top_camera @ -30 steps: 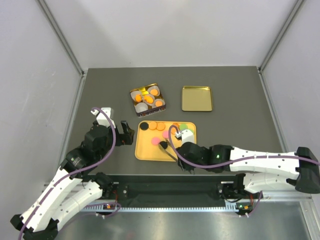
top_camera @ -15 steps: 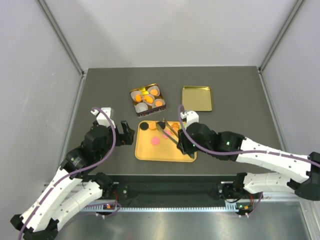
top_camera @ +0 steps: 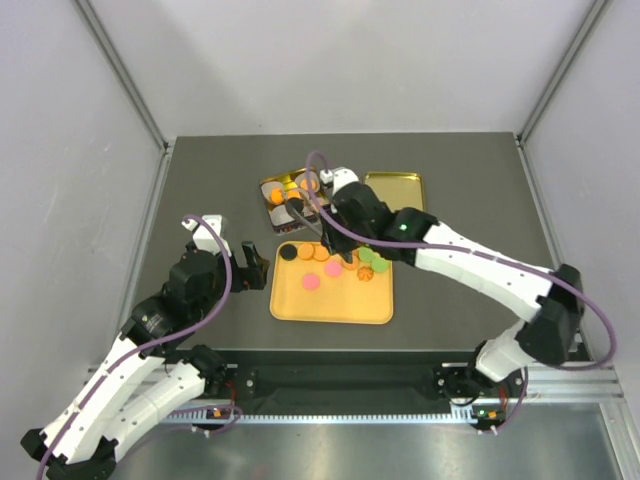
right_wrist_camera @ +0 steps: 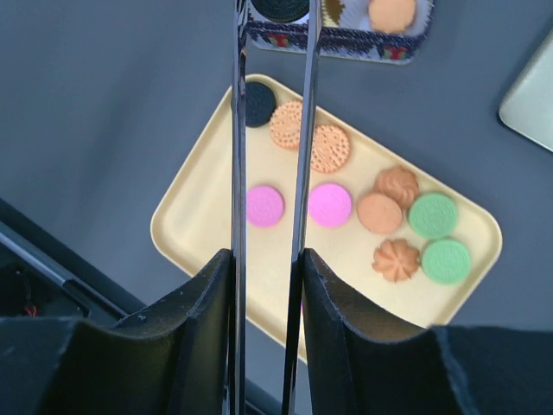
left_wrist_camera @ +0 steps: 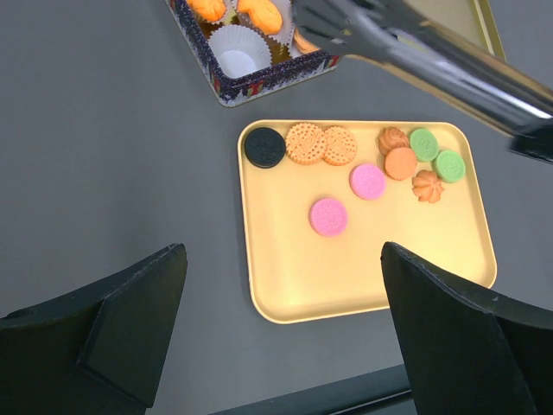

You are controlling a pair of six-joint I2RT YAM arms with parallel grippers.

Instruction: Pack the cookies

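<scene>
Several cookies lie on the yellow tray [top_camera: 330,305]: a black one [left_wrist_camera: 264,147], five orange ones [left_wrist_camera: 305,143], two pink ones [left_wrist_camera: 328,216], green ones [left_wrist_camera: 423,143]. My right gripper [right_wrist_camera: 268,259] is shut on metal tongs [right_wrist_camera: 238,130]. The tong tips reach over the patterned cookie box [top_camera: 295,198] with a black cookie [right_wrist_camera: 281,9] between them. The box holds orange cookies in white paper cups. My left gripper [left_wrist_camera: 283,259] hangs open and empty just off the tray's left edge.
A gold lid [top_camera: 393,196] lies to the right of the box at the back. The right arm [top_camera: 470,262] stretches across the table's right half, above the tray's right end. Grey walls close in both sides.
The right gripper has swung the tongs from the tray's near middle up and back to the box, carrying a black cookie off the tray. The left arm has not moved.
</scene>
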